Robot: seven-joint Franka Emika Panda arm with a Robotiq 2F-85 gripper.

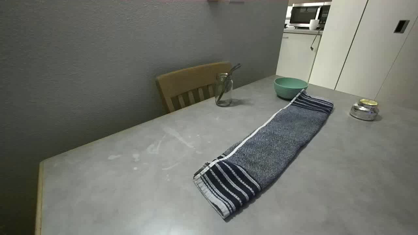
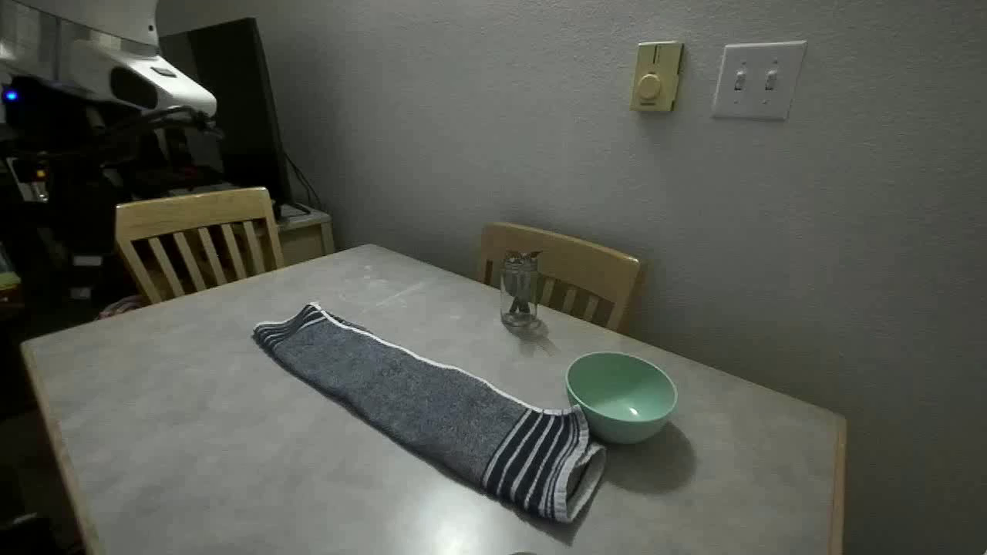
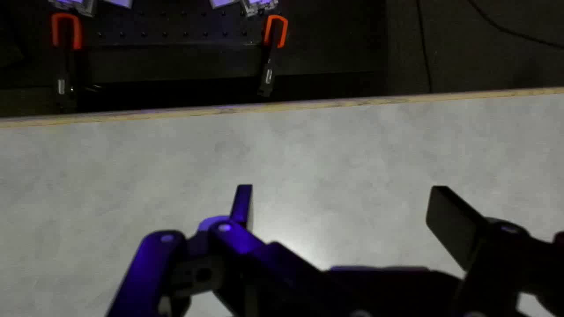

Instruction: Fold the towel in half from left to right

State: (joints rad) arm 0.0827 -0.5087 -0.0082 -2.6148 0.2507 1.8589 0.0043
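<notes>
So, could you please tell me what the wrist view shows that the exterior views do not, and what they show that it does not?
Only the wrist view clearly shows the open gripper, plus two orange-ended clamps beyond the table's edge.

Only the exterior views show the striped grey-blue towel, the green bowl by its end, the glass jar and a wooden chair; all four appear in both exterior views.

All share the grey tabletop with wooden edging.

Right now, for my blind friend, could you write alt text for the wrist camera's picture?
A robot's dark claw, wide open and holding nothing, hangs above a grey tabletop. Past its wooden edge, what look like two orange-ended clamps stand out in dim surroundings.
</notes>
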